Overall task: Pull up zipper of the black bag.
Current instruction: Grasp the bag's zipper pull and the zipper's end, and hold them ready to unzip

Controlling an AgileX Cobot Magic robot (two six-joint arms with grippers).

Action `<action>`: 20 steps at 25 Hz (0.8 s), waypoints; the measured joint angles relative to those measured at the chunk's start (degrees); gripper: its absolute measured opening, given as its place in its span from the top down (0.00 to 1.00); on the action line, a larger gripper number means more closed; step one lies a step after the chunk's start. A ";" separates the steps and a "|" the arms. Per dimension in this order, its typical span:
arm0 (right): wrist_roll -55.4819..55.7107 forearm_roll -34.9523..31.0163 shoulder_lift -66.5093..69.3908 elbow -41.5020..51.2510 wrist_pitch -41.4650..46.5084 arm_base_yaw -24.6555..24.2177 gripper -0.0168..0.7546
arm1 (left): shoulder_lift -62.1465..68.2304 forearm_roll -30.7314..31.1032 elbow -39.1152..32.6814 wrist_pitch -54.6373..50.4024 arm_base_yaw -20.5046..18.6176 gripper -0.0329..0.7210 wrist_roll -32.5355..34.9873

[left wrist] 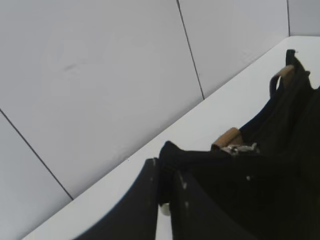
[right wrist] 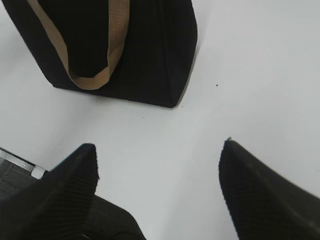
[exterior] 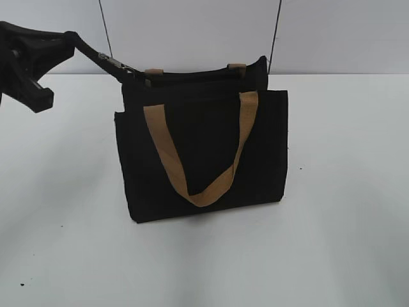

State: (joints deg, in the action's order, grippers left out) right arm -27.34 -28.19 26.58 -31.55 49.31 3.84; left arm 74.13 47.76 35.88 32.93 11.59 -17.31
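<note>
The black bag (exterior: 198,141) stands upright mid-table with a tan handle (exterior: 167,153) hanging down its front. The zipper (exterior: 192,73) runs along the top rim, and its black tail sticks out past the bag's left corner. The silver pull tab (exterior: 110,61) sits on that tail, just off the corner, and also shows in the left wrist view (left wrist: 240,148). My left gripper (exterior: 69,36) is up at the left, shut on the tail's end (left wrist: 169,162). My right gripper (right wrist: 159,145) is open and empty above the table, beside the bag's lower corner (right wrist: 170,95). It is out of the exterior view.
The bag stands on a white table (exterior: 345,243), with a white panelled wall (exterior: 192,32) close behind it. A table edge with a metal rail (right wrist: 20,165) shows at the lower left of the right wrist view.
</note>
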 joint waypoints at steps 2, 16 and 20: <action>-0.54 0.00 0.02 0.00 -0.20 1.11 0.23 | 0.00 0.00 0.00 -0.83 0.00 0.91 0.00; -1.22 -0.18 1.24 0.00 -1.34 1.78 0.23 | 10.94 -5.05 -0.56 -8.82 1.03 0.91 -5.99; -1.22 -0.17 1.24 0.00 -1.34 1.78 0.23 | 13.86 -5.20 -0.56 -7.17 2.66 0.86 -7.55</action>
State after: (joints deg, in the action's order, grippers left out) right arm -28.56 -28.36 27.82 -31.55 47.97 5.62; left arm 87.99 42.56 35.32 25.76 14.25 -24.86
